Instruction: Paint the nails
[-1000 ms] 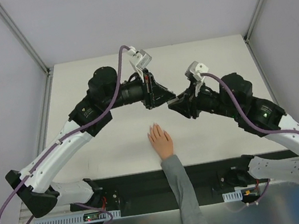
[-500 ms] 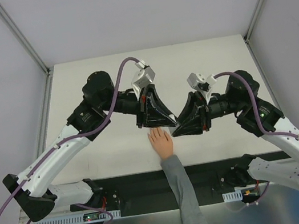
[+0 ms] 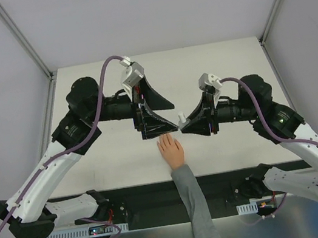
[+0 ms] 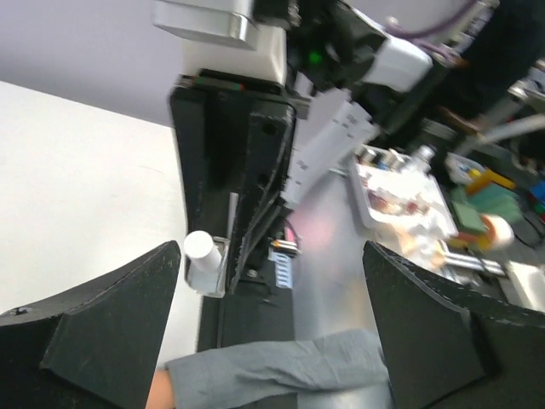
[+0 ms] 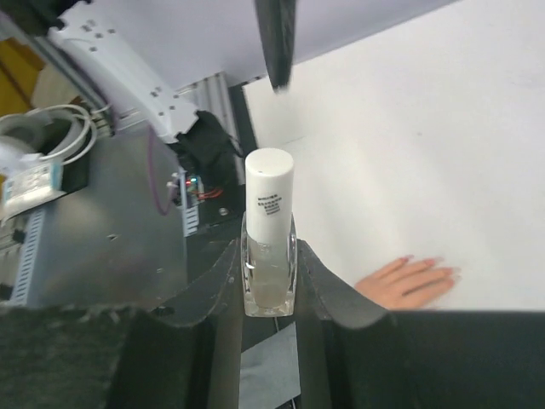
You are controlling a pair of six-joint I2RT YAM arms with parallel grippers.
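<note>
Gripping clear bottle (image 5: pixel 269 277): right end effector (image 5: pixel 269 249); left end effector (image 4: pixel 272 256) agape.

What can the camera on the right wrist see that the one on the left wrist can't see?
Only the right wrist camera sees the fingers of the hand, lying together with pinkish tips. Only the left wrist camera sees the left pincer wide open with nothing in it, and a messy tray far behind. Both see the white table and the little bottle with its white cap, gripped by the right pincer.
</note>
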